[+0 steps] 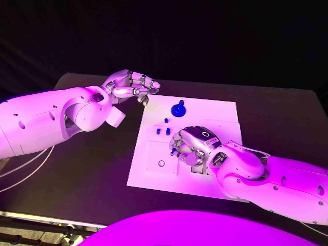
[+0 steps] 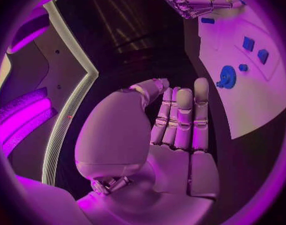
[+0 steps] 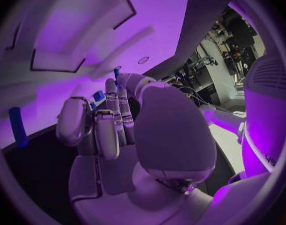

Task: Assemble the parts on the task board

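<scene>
Task board (image 1: pixel 219 115), the flat white plate in the middle of the black table (image 1: pixel 282 113): assembly looks only partly done.
I see a round blue gear part (image 1: pixel 179 109) and small blue block parts (image 1: pixel 162 131) on it. My right hand (image 1: pixel 193 146) rests over the board's middle; I cannot tell if it holds anything. My left hand (image 1: pixel 130 84) hovers off the board's far corner, fingers curled, empty. I judge several parts remain.

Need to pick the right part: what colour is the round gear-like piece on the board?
Blue gear piece, clearest in the left wrist view.
</scene>
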